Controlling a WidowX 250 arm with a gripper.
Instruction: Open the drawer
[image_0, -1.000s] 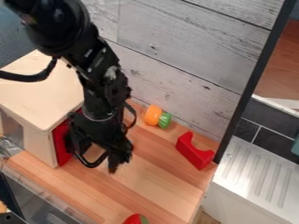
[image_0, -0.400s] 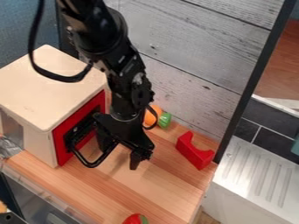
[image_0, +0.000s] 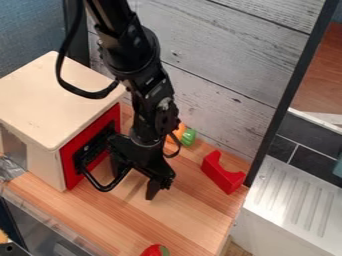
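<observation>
The black gripper (image_0: 147, 172) hangs low over the wooden counter, to the right of the box with the red front. That red front (image_0: 69, 170), on the right side of the pale box (image_0: 43, 117), looks flush with it. Black fittings (image_0: 93, 148) sit on the front, partly hidden by the arm. A black loop (image_0: 102, 190) stands between the front and the gripper; whether it is a handle or a cable, I cannot tell. Contact between gripper and fittings is hidden.
An orange and green toy (image_0: 188, 137) lies behind the gripper, near the grey plank wall (image_0: 220, 80). Further right is a red curved block (image_0: 222, 172). Another red toy (image_0: 155, 250) lies at the counter's near edge, and a metal sink surface (image_0: 297, 200) is at right.
The gripper has shifted right, off the red front, baring more of it and its black fittings. Most recently it has moved slightly left and lower. Box and toys have stayed where they were.
</observation>
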